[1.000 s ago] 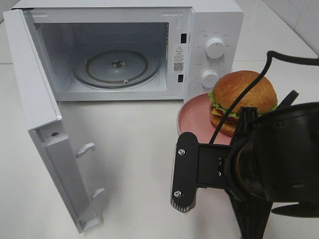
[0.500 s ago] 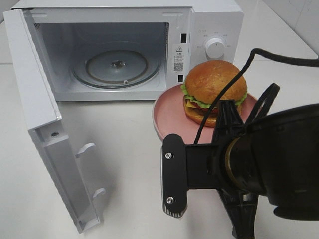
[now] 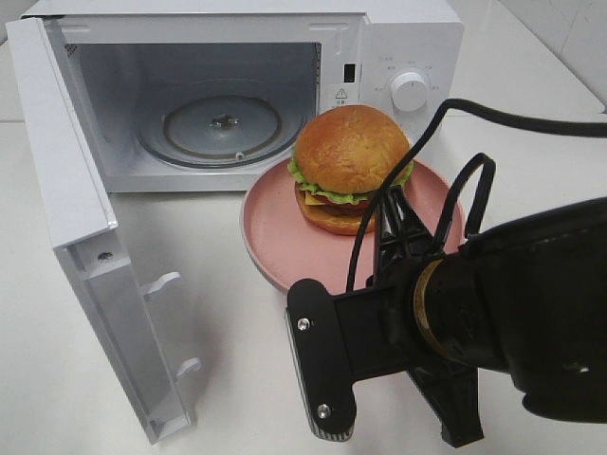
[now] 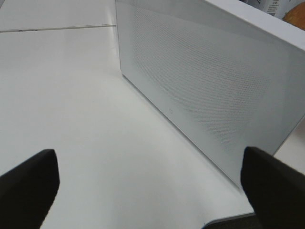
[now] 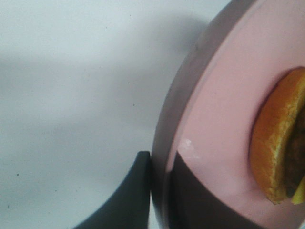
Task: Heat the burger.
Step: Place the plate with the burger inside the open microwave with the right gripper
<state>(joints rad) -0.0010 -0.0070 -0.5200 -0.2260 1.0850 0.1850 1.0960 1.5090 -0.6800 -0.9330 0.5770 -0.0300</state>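
Now the right claw is clamped on the rim of the plate, with one finger on each side. This way the burger rides on the plate just beyond the claw and is not squeezed. Further ahead of it the microwave stands with its door wide and its turntable bare, probably to receive the plate. The left claw is spread apart and holds nothing, facing the door's outer side.

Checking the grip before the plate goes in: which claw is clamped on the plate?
The right claw, shut on the rim of the pink plate carrying the burger. The left claw stands open and empty, facing the microwave door.
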